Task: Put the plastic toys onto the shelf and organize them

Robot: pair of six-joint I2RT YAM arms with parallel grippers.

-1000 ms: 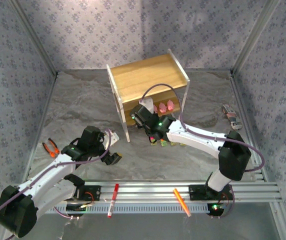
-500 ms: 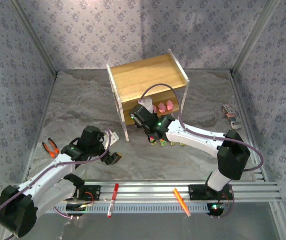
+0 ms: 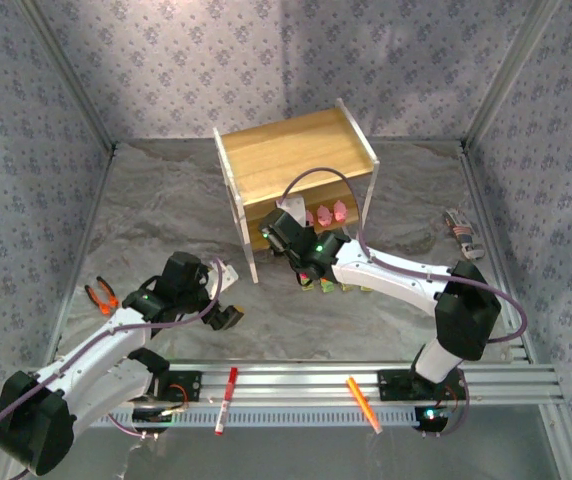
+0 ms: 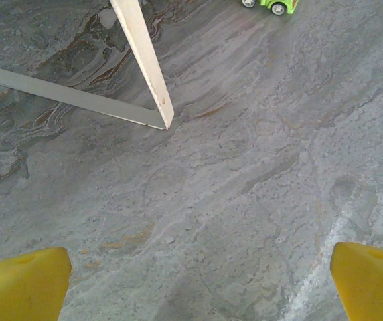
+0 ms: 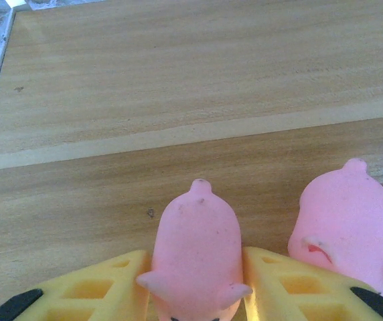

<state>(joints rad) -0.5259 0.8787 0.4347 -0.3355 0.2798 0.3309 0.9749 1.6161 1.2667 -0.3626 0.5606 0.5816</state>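
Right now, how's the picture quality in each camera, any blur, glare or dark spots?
Top external: even light, a bright patch on the back wall, the lower tier of the shelf in shade. Left wrist: table sharp, the yellow fingers at the bottom corners soft. Right wrist: wood grain crisp, the near pink figure slightly soft.

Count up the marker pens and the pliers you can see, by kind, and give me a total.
Marker pens: 2 (red marker pen, orange marker pen)
Pliers: 1
Total: 3
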